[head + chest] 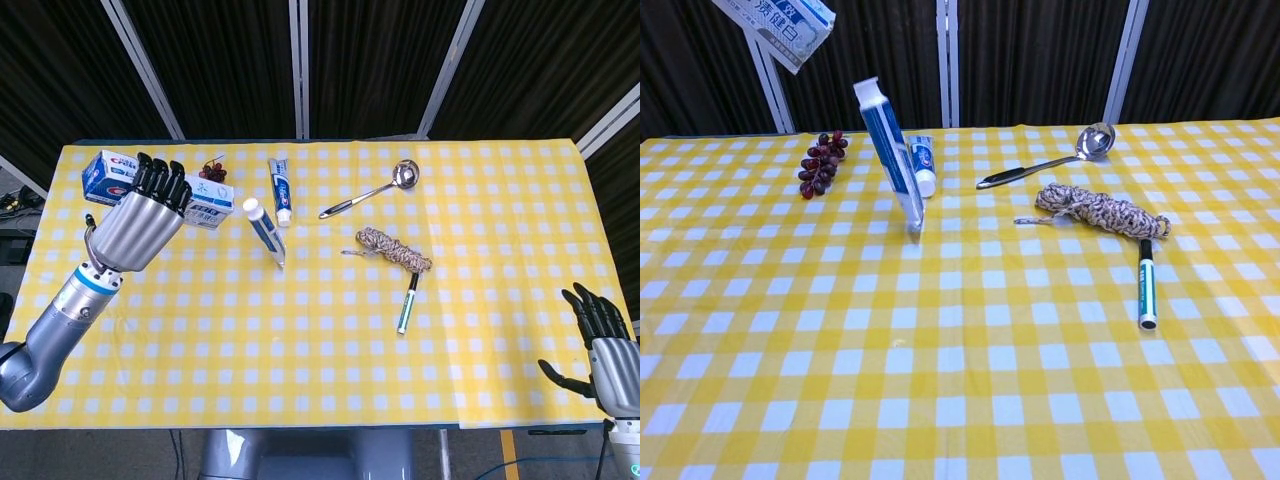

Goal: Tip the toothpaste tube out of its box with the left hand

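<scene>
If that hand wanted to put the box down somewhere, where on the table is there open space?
The near half of the checked table is bare, and so is its far right side beyond the marker and rope bundle. The far left is crowded: grapes, a lying toothpaste tube, the just-tipped tube standing beside it; the ladle lies right of the middle.

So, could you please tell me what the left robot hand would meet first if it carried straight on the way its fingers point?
Probably nothing on the table. The left robot hand, holding the box, points toward the far table edge; only dark curtain lies beyond. The grapes seem just right of that line, though depth is unclear.
</scene>
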